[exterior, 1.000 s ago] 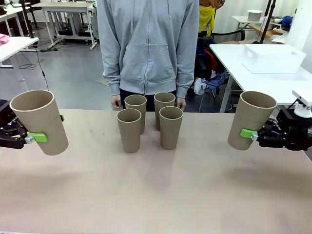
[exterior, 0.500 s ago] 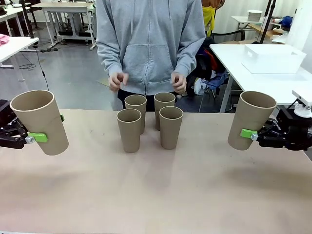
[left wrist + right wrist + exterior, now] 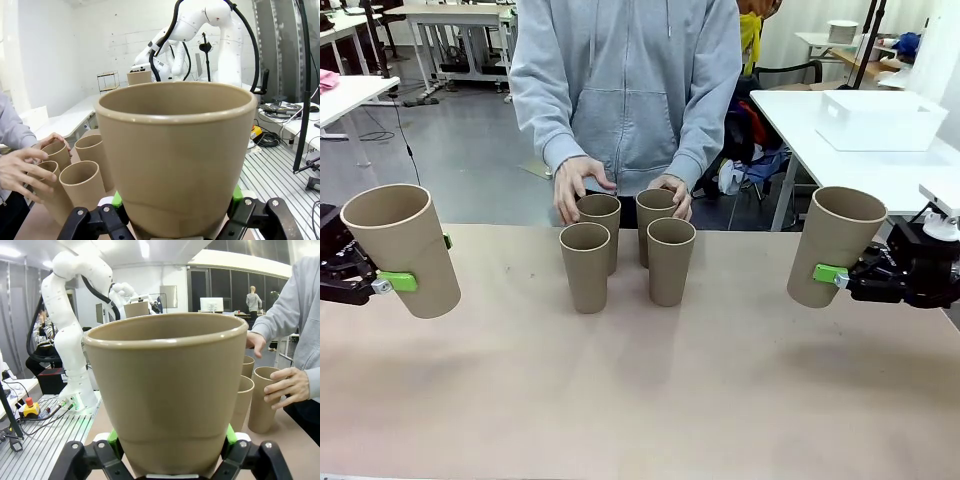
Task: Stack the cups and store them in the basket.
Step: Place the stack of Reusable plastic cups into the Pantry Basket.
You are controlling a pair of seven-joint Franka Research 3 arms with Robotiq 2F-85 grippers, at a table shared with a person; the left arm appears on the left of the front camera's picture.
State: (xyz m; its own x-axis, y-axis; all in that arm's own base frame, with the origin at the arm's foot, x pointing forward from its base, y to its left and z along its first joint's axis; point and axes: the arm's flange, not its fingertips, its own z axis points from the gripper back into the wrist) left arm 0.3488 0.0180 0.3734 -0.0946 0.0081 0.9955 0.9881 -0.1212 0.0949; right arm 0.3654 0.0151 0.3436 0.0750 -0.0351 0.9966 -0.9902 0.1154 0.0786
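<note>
Gripping cups [image 3: 388, 228]: left hand [image 3: 422, 262], right hand [image 3: 834, 264].

A robotics lab: white worktables [image 3: 860, 170], cabled white robot arm [image 3: 220, 30], slotted aluminium baseplate [image 3: 270, 175].

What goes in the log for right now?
left gripper: holds left cup | right gripper: holds right cup | person's hands: at two back cups | four cups on table

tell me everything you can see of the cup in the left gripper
The cup is a tall tapered tumbler, matte tan-brown like cardboard, handleless, with a thin lip at its wider rim. It hangs above the table at the robot's left, mouth up, rim leaning outward. The left gripper clamps its lower half between green-padded fingers; nothing else touches it.
</note>
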